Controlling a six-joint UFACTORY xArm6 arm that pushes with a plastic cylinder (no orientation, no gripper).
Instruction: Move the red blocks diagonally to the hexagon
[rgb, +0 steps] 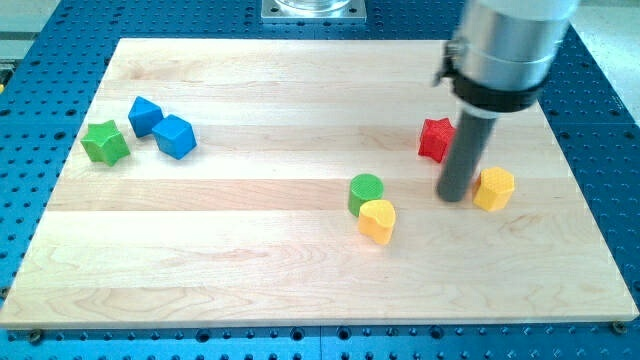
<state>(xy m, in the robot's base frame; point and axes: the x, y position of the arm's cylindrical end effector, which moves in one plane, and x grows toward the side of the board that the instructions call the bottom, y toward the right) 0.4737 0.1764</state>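
Note:
A red star-shaped block (434, 138) lies at the board's right, partly hidden behind my rod. A yellow hexagon block (493, 188) lies just below and right of it. My tip (454, 196) rests on the board between them, right below the red block and just left of the hexagon. No second red block shows in the view.
A green cylinder (366, 191) and a yellow heart-shaped block (377, 220) touch near the board's middle. Two blue blocks (146, 115) (175, 136) and a green star (105, 142) sit at the left. The wooden board (300, 80) has edges on all sides.

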